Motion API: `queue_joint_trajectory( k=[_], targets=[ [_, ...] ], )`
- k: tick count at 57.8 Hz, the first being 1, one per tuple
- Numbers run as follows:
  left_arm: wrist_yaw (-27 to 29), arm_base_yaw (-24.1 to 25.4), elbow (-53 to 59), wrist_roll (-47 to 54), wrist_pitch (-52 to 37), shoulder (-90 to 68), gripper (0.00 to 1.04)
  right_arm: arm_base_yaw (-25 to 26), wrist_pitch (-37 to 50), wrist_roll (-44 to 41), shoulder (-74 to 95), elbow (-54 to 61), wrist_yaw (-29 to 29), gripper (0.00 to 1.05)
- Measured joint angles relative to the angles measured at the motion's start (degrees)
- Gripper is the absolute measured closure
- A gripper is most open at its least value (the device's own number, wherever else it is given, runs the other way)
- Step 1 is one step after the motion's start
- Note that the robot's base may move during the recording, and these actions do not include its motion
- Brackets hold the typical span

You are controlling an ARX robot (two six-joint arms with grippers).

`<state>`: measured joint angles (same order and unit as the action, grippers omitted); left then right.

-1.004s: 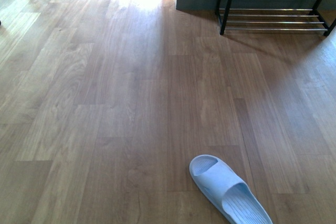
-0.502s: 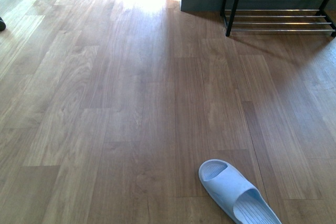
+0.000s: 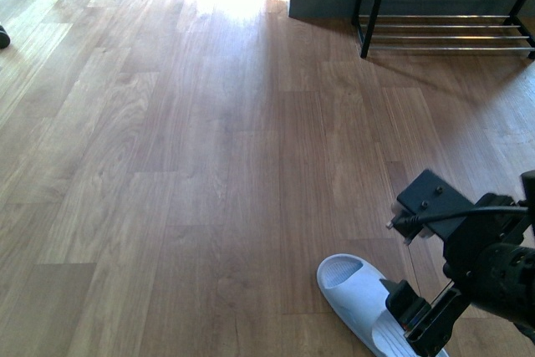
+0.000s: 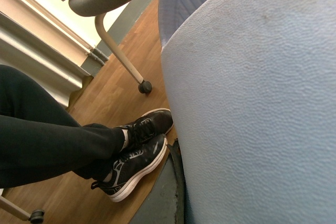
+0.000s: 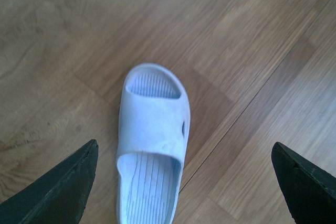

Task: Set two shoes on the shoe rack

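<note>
Pale blue slide [image 5: 152,119] lay on floor [image 5: 262,51] under right claw [image 5: 184,145], fingers spread, empty; skewed descent might shove it aside. Left claw: cannot tell.

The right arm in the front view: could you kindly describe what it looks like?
The right arm is matte black and blocky, with a flat angular plate carrying small screw holes and a thin black cable ending in a metal plug. In the right wrist view its fingers are dark tapering wedges.
</note>
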<state>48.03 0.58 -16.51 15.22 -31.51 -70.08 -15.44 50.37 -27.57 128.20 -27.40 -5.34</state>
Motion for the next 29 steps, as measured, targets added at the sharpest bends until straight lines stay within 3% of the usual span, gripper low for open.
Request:
queue_joint_trajectory(
  k=[17, 29],
  targets=[
    [0.0, 0.0, 0.0, 0.0, 0.0, 0.0, 1.03, 5.84, 0.15, -2.43, 16.41, -9.79, 0.66, 0.09],
    [0.0, 0.0, 0.0, 0.0, 0.0, 0.0, 1.03, 6.82, 0.11, -5.68, 23.3, -13.31, -0.35, 0.09]
  ],
)
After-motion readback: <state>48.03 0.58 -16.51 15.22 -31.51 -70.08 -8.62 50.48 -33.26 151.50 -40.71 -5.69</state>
